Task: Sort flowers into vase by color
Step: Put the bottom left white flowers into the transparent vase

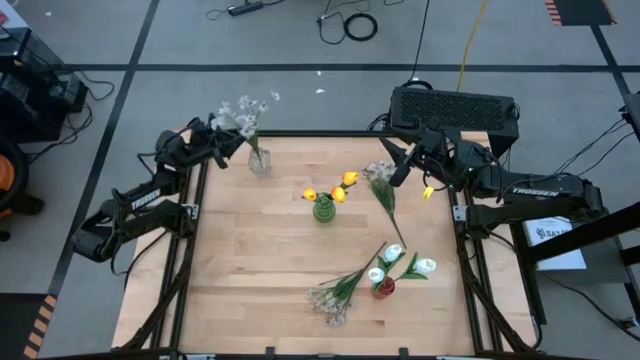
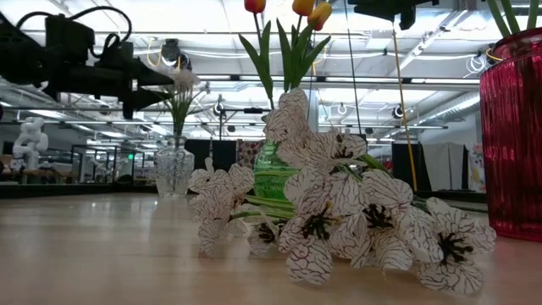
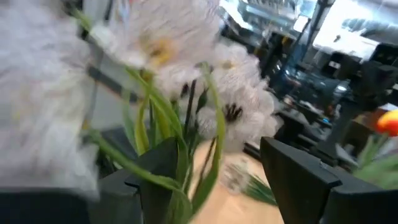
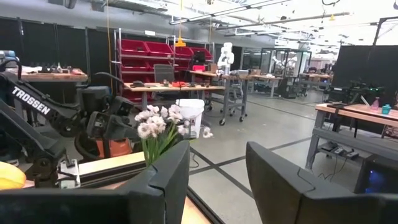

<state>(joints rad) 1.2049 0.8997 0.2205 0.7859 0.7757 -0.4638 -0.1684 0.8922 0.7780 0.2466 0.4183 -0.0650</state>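
Overhead, table-level and two wrist views, all sharing the clear vase's flowers.

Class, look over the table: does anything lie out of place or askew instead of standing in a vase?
Yes. A pale spray lies flat on the table beside the red vase, and another spray lies flat right of the green vase. Both look odd because the other flowers stand upright in vases.

- Robotics lab or workshop, big open hall.
- Red parts bins (image 4: 144,51) on shelving, workbenches (image 4: 166,87) with gear.
- More robot arms (image 4: 225,55) on far benches.
- Cables (image 1: 350,24) on taped concrete floor, strip ceiling lights (image 2: 212,58).
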